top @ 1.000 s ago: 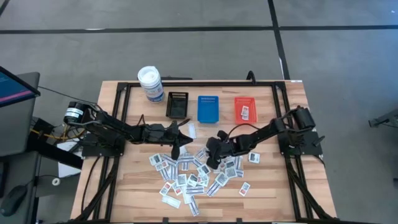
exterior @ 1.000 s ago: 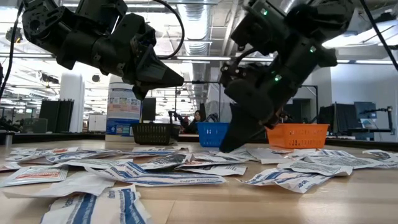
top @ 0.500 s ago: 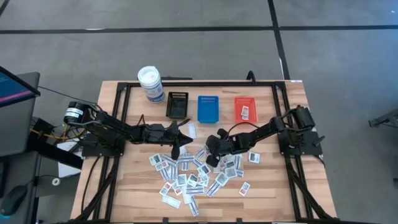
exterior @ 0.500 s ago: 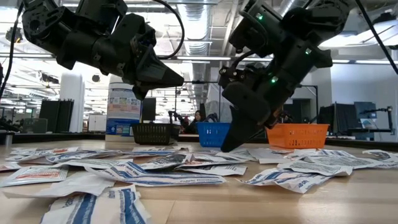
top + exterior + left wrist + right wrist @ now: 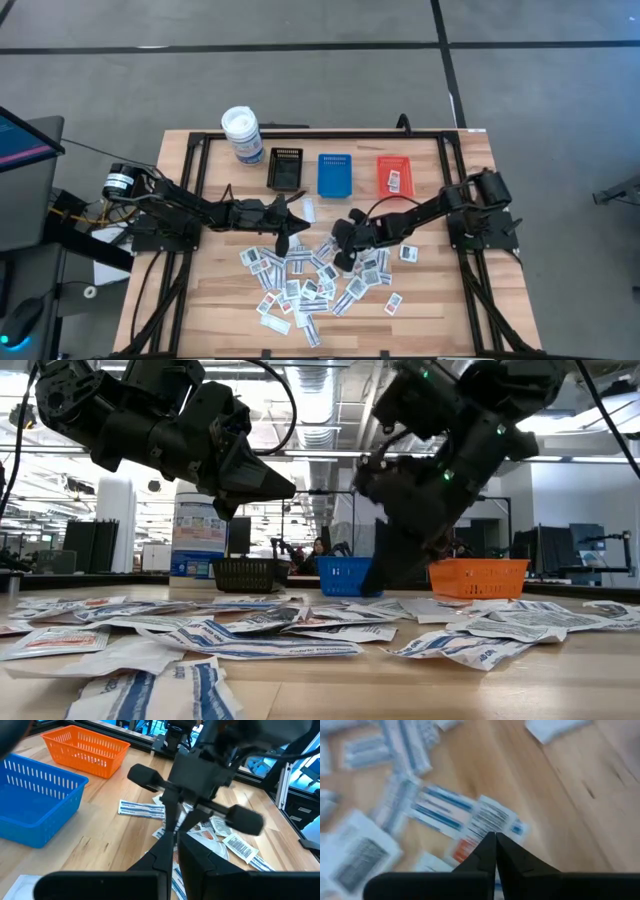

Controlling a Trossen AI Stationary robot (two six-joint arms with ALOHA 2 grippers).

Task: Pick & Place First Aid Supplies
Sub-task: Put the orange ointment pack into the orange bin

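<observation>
Since the earlier frames only the right arm has changed: its fingers have drawn together and it has lifted a little off the packets in the low view, while the left arm has not moved.

The wooden surface [image 5: 215,300] carries everything: a round white canister [image 5: 241,135] and three small trays along the far edge, black [image 5: 285,168], blue [image 5: 335,174] and orange [image 5: 394,174], set in a row probably as sorting bins. The orange tray already holds at least two packets; the rest of the first aid supplies [image 5: 315,277] lie in a loose heap on the near middle of the surface, between the two arms.

The right gripper [image 5: 343,257] sits low at the heap's right edge, fingers pressed together. The right wrist view shows its closed tips over a white packet with blue and red print [image 5: 470,822], but whether that packet is actually pinched I cannot tell; the blur hides any contact.

The left gripper [image 5: 283,240] hangs at the heap's far-left edge, fingers narrow and apparently empty, likely waiting its turn.

The high view gives the layout but not height; the low view shows the right gripper clear of the packets. The left wrist view alone shows the right arm head-on.
</observation>
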